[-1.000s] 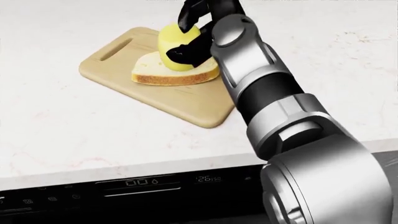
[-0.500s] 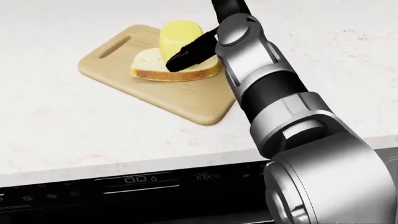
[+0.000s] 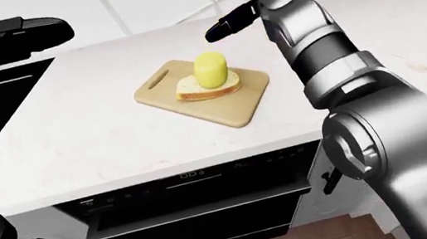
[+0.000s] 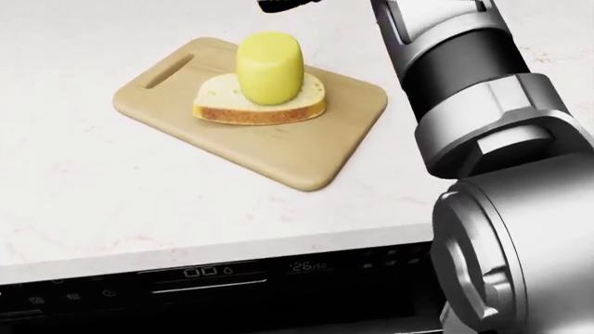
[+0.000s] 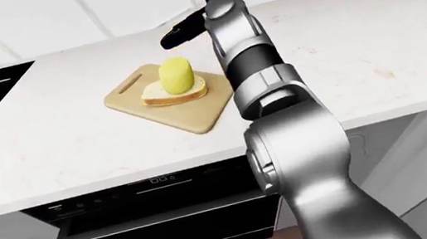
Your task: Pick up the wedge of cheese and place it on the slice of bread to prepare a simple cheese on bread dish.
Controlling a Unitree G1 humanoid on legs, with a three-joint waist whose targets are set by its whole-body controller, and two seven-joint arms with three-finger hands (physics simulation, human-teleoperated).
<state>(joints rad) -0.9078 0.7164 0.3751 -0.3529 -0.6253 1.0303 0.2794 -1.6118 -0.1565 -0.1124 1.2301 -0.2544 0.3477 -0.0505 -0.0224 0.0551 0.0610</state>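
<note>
Cheese (image 4: 269, 67): a yellow, rounded block, standing upright on the slice of bread (image 4: 260, 104). Nothing touches it but the bread beneath.

Bread lies flat on a wooden cutting board (image 4: 306, 149), toward the board's handle-slot end. Board sits at an angle on the pale marbled counter (image 4: 111, 202).

Right hand (image 3: 227, 24): raised above the counter, up and to the right of the cheese in the left-eye view, clearly apart from it. Dark fingers (image 3: 217, 30) extend leftward, spread loose, nothing between them; the hand holds no object. In the head view only the fingertips show at the top edge, above the cheese. The silver and black right forearm (image 4: 455, 62) runs down the right side of that view.

Left hand (image 3: 21, 34): a dark shape at the upper left of the left-eye view, well away from the board. Whether its fingers are parted or closed cannot be made out.

Below the counter edge, a black oven (image 3: 201, 206) with a lit display panel.
</note>
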